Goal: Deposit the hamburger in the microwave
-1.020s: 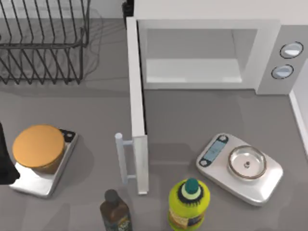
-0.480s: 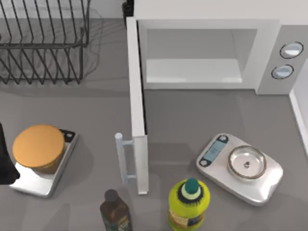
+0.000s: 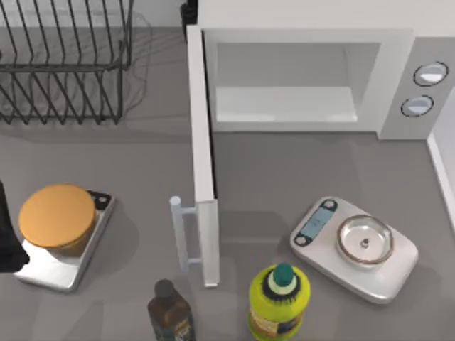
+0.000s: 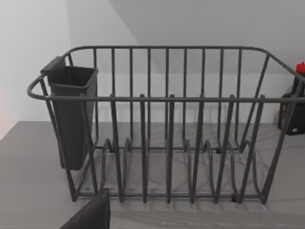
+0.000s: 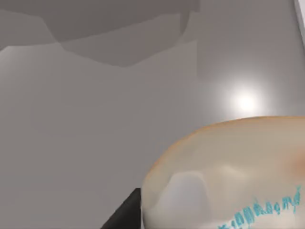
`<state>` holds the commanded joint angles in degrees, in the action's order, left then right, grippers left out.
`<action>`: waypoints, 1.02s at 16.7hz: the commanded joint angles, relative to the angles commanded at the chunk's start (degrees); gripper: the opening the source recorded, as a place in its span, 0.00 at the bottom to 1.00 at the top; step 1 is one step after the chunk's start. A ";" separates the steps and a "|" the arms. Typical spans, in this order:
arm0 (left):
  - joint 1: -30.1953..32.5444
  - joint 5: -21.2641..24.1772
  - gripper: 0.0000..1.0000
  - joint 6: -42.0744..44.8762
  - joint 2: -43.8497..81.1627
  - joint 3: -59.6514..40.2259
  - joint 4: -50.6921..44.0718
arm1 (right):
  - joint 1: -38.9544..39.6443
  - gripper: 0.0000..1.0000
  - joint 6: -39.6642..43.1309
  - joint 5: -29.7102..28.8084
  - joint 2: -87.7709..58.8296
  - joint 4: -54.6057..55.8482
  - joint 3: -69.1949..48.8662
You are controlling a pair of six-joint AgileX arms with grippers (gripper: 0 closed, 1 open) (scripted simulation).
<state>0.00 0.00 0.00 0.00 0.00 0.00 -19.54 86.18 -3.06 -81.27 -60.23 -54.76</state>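
Note:
The hamburger (image 3: 57, 217), a round orange-tan bun, rests on a silver scale (image 3: 67, 266) at the table's left. The dark left arm (image 3: 7, 245) stands at the left edge beside that scale, apart from the bun. A dark corner of my left gripper (image 4: 90, 214) shows in the left wrist view, facing the wire rack. The white microwave (image 3: 394, 85) stands at the back, its pale cavity (image 3: 284, 103) bare and its door (image 3: 201, 177) swung out toward the front, bar handle (image 3: 178, 231) on its left. A dark sliver of my right gripper (image 5: 125, 213) shows beside a pale rounded object (image 5: 228, 176) with teal lettering.
A dark wire dish rack (image 3: 64, 64) with a cutlery cup (image 4: 71, 114) fills the back left. A second scale with a metal bowl (image 3: 359, 245) lies front right. A yellow bottle (image 3: 279, 302) and a brown bottle (image 3: 169, 316) stand at the front, near the door's end.

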 joint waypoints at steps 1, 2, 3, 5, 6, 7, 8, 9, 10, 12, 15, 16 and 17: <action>0.00 0.00 1.00 0.00 0.00 0.00 0.00 | 1.68 0.00 -2.73 -1.06 -1.89 2.73 -0.73; 0.00 0.00 1.00 0.00 0.00 0.00 0.00 | 3.61 0.00 -6.01 -2.27 -3.99 6.01 -1.51; 0.00 0.00 1.00 0.00 0.00 0.00 0.00 | 5.79 0.00 -9.79 -3.61 -6.26 9.78 -2.33; 0.00 0.00 1.00 0.00 0.00 0.00 0.00 | 10.82 0.00 -18.22 -6.66 -11.36 18.20 -4.09; 0.00 0.00 1.00 0.00 0.00 0.00 0.00 | 13.58 0.00 -22.77 -8.31 -14.03 22.71 -4.99; 0.00 0.00 1.00 0.00 0.00 0.00 0.00 | 16.45 0.00 -27.53 -10.00 -16.66 27.40 -5.84; 0.00 0.00 1.00 0.00 0.00 0.00 0.00 | 19.41 0.00 -32.62 -11.73 -19.25 32.27 -6.66; 0.00 0.00 1.00 0.00 0.00 0.00 0.00 | 22.44 0.00 -38.11 -13.48 -21.81 37.37 -7.44; 0.00 0.00 1.00 0.00 0.00 0.00 0.00 | 25.52 0.00 -44.00 -15.24 -24.36 42.72 -8.18; 0.00 0.00 1.00 0.00 0.00 0.00 0.00 | 31.70 0.00 -56.63 -18.76 -29.34 54.00 -9.46; 0.00 0.00 1.00 0.00 0.00 0.00 0.00 | 40.58 0.00 -75.27 -23.78 -36.11 71.04 -10.68; 0.00 0.00 1.00 0.00 0.00 0.00 0.00 | 43.32 0.00 -80.56 -25.32 -38.01 76.14 -10.92; 0.00 0.00 1.00 0.00 0.00 0.00 0.00 | 45.88 0.00 -85.26 -26.77 -39.74 80.69 -11.13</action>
<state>0.00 0.00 0.00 0.00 0.00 0.00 26.34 0.92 -29.83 -121.01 20.46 -65.88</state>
